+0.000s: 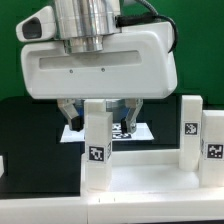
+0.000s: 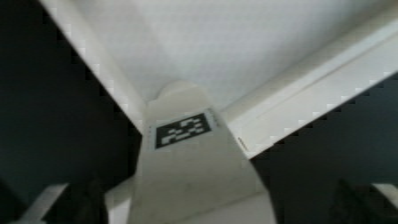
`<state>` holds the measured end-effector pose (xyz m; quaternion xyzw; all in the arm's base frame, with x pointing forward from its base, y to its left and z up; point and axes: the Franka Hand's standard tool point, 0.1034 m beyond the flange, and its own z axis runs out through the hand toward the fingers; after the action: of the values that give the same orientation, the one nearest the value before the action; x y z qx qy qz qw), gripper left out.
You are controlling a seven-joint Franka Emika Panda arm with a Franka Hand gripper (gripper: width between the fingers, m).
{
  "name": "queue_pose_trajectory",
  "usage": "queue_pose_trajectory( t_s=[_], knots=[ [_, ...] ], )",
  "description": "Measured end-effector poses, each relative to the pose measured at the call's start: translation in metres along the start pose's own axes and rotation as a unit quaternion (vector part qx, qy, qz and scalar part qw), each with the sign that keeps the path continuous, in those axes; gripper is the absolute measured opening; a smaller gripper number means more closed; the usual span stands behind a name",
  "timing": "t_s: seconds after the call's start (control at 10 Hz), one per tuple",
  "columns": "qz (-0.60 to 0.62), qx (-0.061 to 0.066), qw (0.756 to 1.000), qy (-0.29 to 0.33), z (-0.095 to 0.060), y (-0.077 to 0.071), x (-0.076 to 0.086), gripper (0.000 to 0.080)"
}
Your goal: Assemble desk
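The desk's white tabletop panel (image 1: 145,185) lies flat at the front of the black table. A square white leg (image 1: 97,145) with a black-and-white tag stands upright on its corner at the exterior view's left. Two more legs (image 1: 190,125) (image 1: 213,148) stand at the exterior view's right. My gripper (image 1: 98,120) hangs right over the left leg's top, open, one finger on each side of it. In the wrist view the tagged leg (image 2: 187,160) runs between the dark fingers (image 2: 64,203) with gaps on both sides, and the tabletop panel (image 2: 231,50) lies beyond. Nothing is held.
The marker board (image 1: 143,131) lies on the black table behind the left leg. A green wall closes the back. A small white piece (image 1: 3,165) shows at the edge on the exterior view's left.
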<state>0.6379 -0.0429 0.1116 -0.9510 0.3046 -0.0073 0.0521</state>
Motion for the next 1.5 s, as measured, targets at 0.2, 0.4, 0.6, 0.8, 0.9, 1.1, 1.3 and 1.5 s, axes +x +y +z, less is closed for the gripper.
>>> queue_pose_trajectory(
  t_s=[0.2, 0.4, 0.6, 0.8, 0.9, 1.1, 1.3, 1.5],
  knots=[
    [-0.003, -0.001, 1.000, 0.000, 0.000, 0.001, 0.000, 0.0335],
    [0.118, -0.004, 0.993, -0.004, -0.004, 0.009, 0.006, 0.0291],
    [0.279, -0.004, 0.960, -0.003, -0.004, 0.009, 0.005, 0.0290],
    [0.467, 0.019, 0.884, -0.021, 0.000, 0.005, 0.002, 0.0290],
    [0.491, 0.022, 0.870, -0.025, 0.001, 0.005, 0.002, 0.0290],
    [0.485, 0.022, 0.874, -0.026, 0.001, 0.004, 0.000, 0.0290],
    [0.368, 0.013, 0.930, -0.020, 0.003, 0.003, -0.003, 0.0358],
    [0.191, 0.016, 0.981, -0.018, 0.004, 0.002, -0.004, 0.0627]
  ],
)
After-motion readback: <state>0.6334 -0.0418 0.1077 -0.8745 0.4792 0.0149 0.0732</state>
